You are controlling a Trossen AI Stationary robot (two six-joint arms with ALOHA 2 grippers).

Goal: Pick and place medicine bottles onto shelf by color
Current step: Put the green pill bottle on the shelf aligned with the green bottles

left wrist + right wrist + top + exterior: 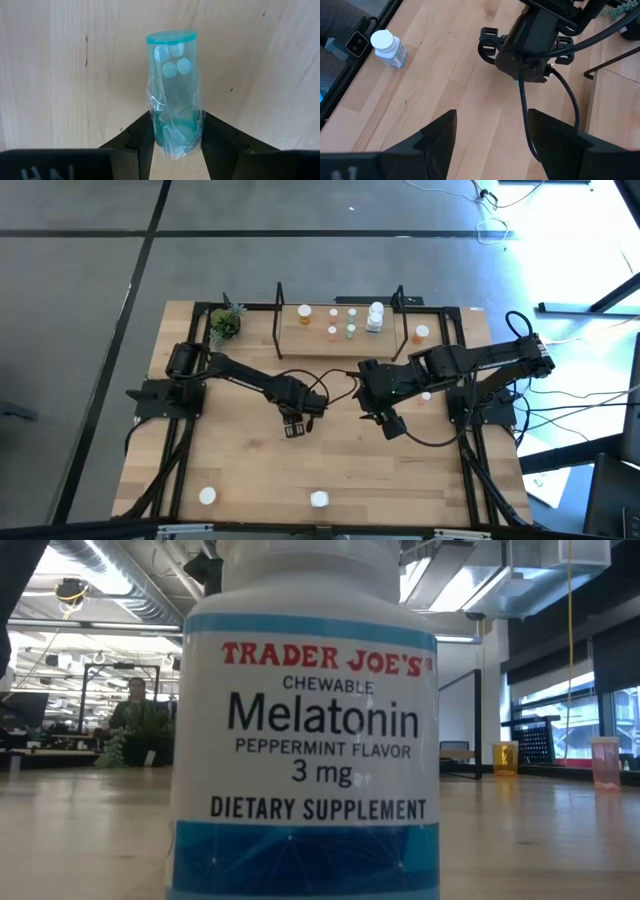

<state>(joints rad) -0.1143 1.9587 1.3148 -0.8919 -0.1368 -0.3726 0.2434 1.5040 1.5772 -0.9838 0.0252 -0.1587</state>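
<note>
My left gripper (295,423) is over the middle of the table, shut on a small clear pale-green bottle (174,80) with a green cap; in the high view the gripper hides the bottle. My right gripper (390,424) is open and empty just to its right, and its open fingers also show in the right wrist view (490,135). The shelf (340,338) stands at the far edge and holds several small white-capped bottles (351,330) and a larger white one (375,317). Two white bottles (207,496) (319,499) stand near the front edge. My left gripper pinches the green bottle between its two fingers (142,137), on the end away from the cap (175,135), where a crinkled clear wrap covers it. The capped end (171,37) sticks out past the fingertips. I cannot tell whether the bottle rests on the table.
A small potted plant (225,323) stands at the shelf's left end. A white-capped bottle (422,332) stands right of the shelf. The white Melatonin bottle (305,730) fills the low view. Cables hang from both arms between the grippers. A person (135,705) shows in the room behind.
</note>
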